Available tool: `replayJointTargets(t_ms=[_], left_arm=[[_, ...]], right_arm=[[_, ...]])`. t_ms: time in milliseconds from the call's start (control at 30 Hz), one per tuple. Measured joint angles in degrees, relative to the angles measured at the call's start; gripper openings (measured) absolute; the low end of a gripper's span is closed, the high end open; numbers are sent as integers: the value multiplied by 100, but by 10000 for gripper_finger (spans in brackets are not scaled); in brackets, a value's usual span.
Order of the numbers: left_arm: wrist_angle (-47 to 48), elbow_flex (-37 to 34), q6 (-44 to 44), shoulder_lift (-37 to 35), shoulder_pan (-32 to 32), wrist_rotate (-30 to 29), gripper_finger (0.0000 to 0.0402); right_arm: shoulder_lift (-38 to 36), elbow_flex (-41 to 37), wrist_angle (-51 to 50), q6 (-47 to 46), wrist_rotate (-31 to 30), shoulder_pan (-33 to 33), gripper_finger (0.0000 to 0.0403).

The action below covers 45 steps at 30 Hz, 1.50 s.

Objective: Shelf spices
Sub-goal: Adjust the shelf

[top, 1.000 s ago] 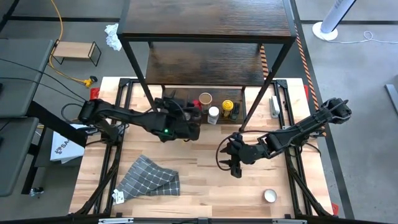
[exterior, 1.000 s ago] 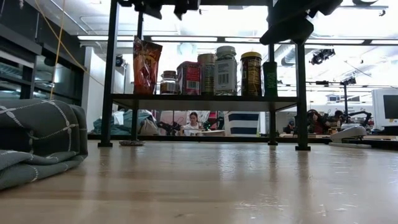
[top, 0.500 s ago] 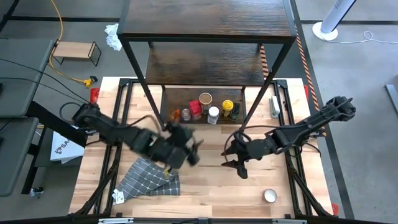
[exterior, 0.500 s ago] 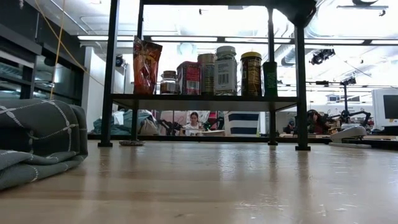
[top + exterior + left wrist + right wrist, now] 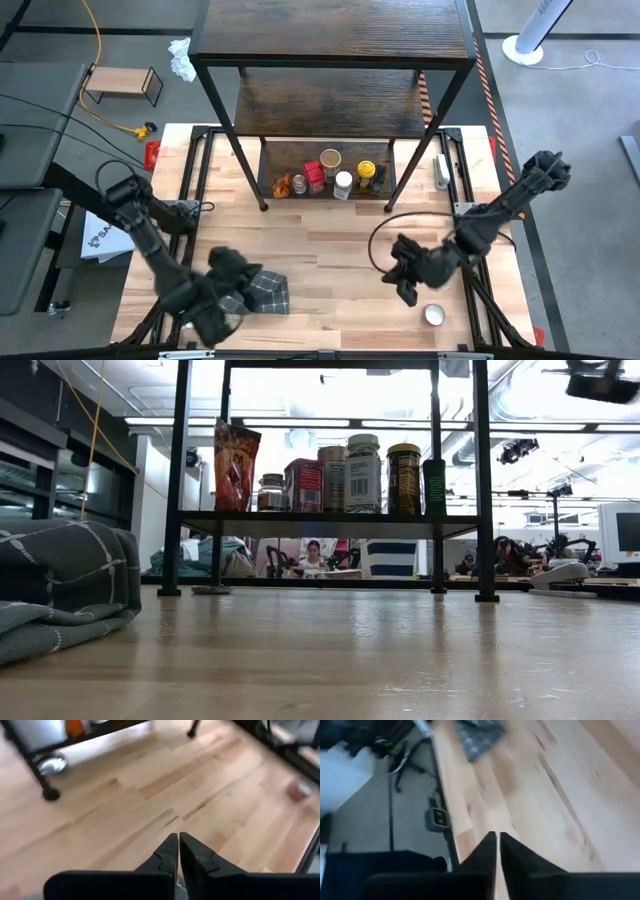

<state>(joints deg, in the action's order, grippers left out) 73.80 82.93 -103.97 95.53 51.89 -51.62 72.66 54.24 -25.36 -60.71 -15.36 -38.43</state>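
The shelf stands at the table's far side. Several spices stand in a row on its lowest board: a red pouch, a red tin and jars. One white-topped tin rests on the table near the front right. My left gripper is shut and empty above the grey checked cloth at the front left. My right gripper is shut and empty just left of the white-topped tin. The wrist views show the fingertips of each gripper closed together over bare wood.
The folded cloth lies at the front left. A small light-wood stand and a yellow cable lie on the floor beyond the table's left. The shelf's black legs stand on the table. Bare wood lies between the two grippers.
My left gripper has swung away from the shelf's lowest board toward the table's near left corner, turning as it went, and now hangs over the cloth, shut. My right gripper has moved toward the near right, rolled, and shut. The spices and the cloth have stayed put.
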Motion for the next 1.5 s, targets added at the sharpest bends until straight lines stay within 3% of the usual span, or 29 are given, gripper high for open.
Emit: replayJointTargets(t_ms=[100,167,267,333,467,567,667,733,867,1100,1500], left_arm=[[123,-585,-1301,-162,371,-439,8],[-156,-1068,-1550,-425,487,-712,2],[-875,-1876,-1380,-1136,444,-1199,1],[-1397,-2437,-1071,-1723,380,-1661,1],[-2934,-3532,341,-2952,-8,-1600,1],[-5289,-4424,2277,-3638,-555,-784,1],[-8037,-5210,4389,-3858,-1347,961,0],[-9172,-5555,4832,-3770,-1801,1978,0],[-9008,-5694,4787,-3477,-2533,2787,0],[-8865,-5683,4920,-2732,-3630,4335,0],[-8711,-5689,6166,-1703,-4701,5086,0]], right_arm=[[211,0,-190,-1371,-675,-456,13],[372,0,-405,-2264,-1097,-712,4],[437,-7,-933,-3423,-1628,-868,3],[424,0,-1387,-3906,-1669,-859,1],[213,-148,-1790,-4170,-1651,-622,0],[-159,-840,-743,-3830,-1418,-335,0],[-682,-1843,949,-3109,-923,104,0],[-936,-2512,2059,-2634,-396,427,0],[-1420,-3379,3319,-1878,138,1095,0],[-1855,-3957,3332,-1235,1134,2075,0],[-1841,-4210,3158,-945,846,3356,0]])
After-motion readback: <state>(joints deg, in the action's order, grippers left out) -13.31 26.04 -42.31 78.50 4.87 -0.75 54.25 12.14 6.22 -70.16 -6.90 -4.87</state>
